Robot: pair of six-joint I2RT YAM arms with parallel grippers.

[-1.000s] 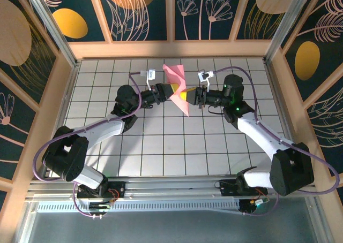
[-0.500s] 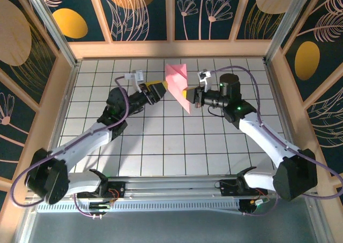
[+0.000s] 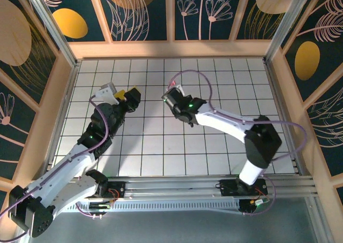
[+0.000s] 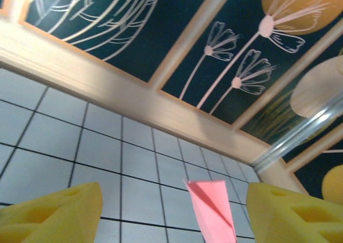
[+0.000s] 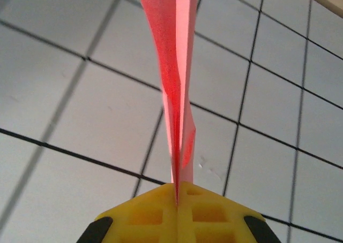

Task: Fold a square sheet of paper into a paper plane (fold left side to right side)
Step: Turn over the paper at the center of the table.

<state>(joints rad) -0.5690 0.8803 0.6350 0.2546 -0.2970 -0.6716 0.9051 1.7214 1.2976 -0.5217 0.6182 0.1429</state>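
The paper plane (image 5: pixel 174 66) stands slim and edge-on above the white tiles (image 5: pixel 64 109), pinched in the right gripper (image 5: pixel 177 192); the left gripper (image 4: pixel 172 216), clamped on it a second ago, is now spread wide and drawn back leftward.

pink paper plane (image 5: pixel 171 66), yellow claw pads (image 4: pixel 51 213), white black-lined tiles (image 3: pixel 161 146), navy floral walls (image 3: pixel 144 13)

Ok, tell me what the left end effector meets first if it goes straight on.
Probably the plane, seen ahead between its open fingers, though depth is unclear. Behind it is the wooden wall.
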